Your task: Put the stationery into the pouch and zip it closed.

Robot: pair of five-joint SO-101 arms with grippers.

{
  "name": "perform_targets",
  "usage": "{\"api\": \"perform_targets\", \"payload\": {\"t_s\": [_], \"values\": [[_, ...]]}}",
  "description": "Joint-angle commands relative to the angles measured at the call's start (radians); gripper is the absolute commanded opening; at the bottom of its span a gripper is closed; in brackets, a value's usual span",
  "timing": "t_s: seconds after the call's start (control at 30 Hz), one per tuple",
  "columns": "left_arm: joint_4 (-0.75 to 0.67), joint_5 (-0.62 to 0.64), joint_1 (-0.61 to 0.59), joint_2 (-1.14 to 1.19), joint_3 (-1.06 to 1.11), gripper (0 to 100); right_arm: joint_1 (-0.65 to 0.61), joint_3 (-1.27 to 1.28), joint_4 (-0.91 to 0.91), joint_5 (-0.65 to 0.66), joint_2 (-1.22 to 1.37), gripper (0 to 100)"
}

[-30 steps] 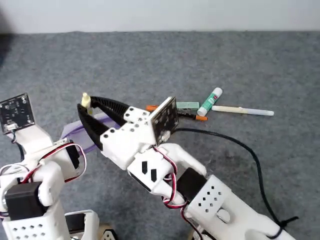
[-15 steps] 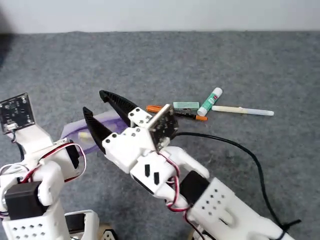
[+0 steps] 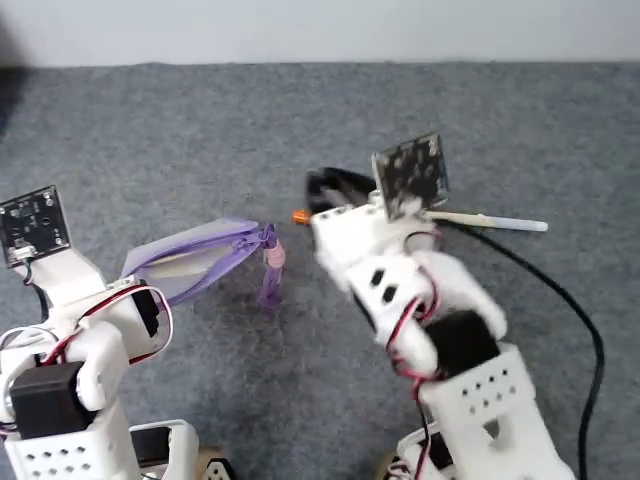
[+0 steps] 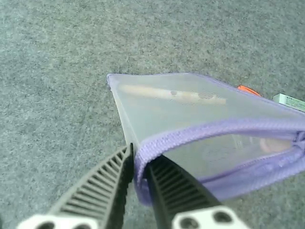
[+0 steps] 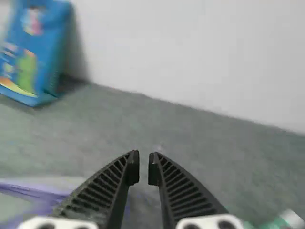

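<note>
The translucent purple pouch lies at the left with its zipper open and a pink pull at its right end. A cream stick lies inside it. My left gripper is shut on the pouch's zipper edge at one corner. My right gripper is shut and empty, raised above the table. In the high view the right gripper hovers right of the pouch, over the loose stationery. An orange pen tip and a pale pen show beside the right arm, which hides the other items.
An eraser and the orange pen lie just beyond the pouch. A blue box stands against the far wall. Grey carpet covers the table, and a black cable trails beside the right arm.
The right gripper let the cream stick go into the pouch, then swung right toward the loose stationery and shut. The pouch now lies uncovered. The left arm kept its hold.
</note>
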Motion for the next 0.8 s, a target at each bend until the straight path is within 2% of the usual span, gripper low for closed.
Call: {"api": "perform_targets", "payload": {"t_s": [0.0, 0.13, 0.27, 0.37, 0.5, 0.77], "values": [[-0.003, 0.011, -0.009, -0.009, -0.041, 1, 0.130, -0.080, 0.133, 0.124, 0.073, 4.3], [-0.003, 0.011, -0.009, -0.009, -0.039, 1, 0.243, -0.112, 0.257, 0.313, 0.203, 4.4], [-0.003, 0.011, -0.009, -0.009, -0.036, 1, 0.352, -0.114, 0.280, 0.532, 0.381, 5.1], [-0.005, 0.011, -0.008, -0.009, -0.036, 1, 0.424, -0.127, 0.277, 0.663, 0.509, 13.3], [-0.005, 0.009, -0.008, -0.009, -0.033, 1, 0.478, -0.218, 0.277, 0.773, 0.674, 27.3], [-0.005, 0.006, -0.006, -0.003, -0.033, 1, 0.507, -0.480, 0.183, 0.911, 1.021, 26.4]]}}
